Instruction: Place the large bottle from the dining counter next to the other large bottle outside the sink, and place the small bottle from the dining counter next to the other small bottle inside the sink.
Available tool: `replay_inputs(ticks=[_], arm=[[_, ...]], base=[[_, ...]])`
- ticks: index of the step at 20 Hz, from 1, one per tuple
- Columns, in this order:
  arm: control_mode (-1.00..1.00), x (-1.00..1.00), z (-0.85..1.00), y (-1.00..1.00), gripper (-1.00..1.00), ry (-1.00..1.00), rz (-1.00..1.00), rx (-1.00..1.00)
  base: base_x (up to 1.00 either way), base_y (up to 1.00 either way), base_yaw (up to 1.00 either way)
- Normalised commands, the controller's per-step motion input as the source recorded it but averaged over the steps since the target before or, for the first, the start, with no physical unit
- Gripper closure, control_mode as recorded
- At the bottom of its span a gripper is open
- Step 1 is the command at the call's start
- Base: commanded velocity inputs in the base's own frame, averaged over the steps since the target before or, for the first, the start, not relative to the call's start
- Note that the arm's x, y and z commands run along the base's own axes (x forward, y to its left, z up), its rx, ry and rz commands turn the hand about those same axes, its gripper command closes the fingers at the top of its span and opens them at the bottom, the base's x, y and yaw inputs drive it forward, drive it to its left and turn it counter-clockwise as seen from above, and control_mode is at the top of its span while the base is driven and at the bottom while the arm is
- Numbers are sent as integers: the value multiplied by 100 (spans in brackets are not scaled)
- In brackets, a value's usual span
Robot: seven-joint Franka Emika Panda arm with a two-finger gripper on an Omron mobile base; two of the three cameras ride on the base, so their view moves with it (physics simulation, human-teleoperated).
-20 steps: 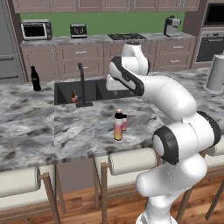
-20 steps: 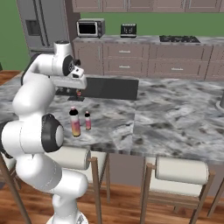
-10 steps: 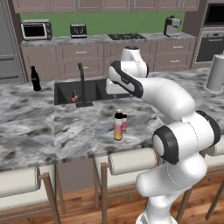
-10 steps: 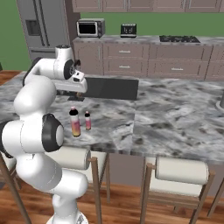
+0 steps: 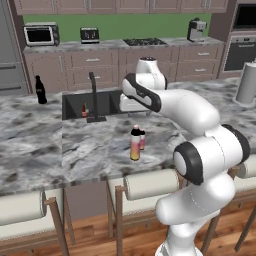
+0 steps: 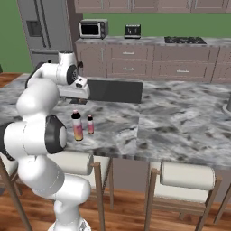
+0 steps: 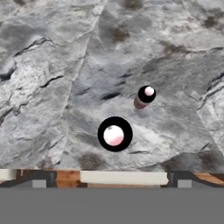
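Your gripper [image 5: 131, 104] hangs released, holding nothing, looking straight down so both caps centre below. Large bottle [image 5: 135, 144] and small bottle [image 5: 142, 139] stand mid-frame on the counter [image 5: 95, 150], not yet picked.

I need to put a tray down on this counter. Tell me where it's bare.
Bare marble lies left of the sink, between the cola bottle and the counter's near edge, and right of the sink. It is crowded where the tall pink bottle and the short one stand.
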Motion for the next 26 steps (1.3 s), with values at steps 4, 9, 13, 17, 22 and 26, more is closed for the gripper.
replay_inputs(ticks=[4,9,13,17,22,26], arm=[[-100,9,-15,1,-100,3,0,0],[-100,4,-15,0,-100,5,0,-1],[-100,1,-20,0,-100,2,0,-1],[-100,4,-23,0,-100,0,0,0],[-100,9,-14,0,-100,1,0,0],[-100,14,0,0,-100,6,0,0]], base=[[0,0,0],[0,0,0],[0,0,0],[0,0,0],[0,0,0],[0,0,0]])
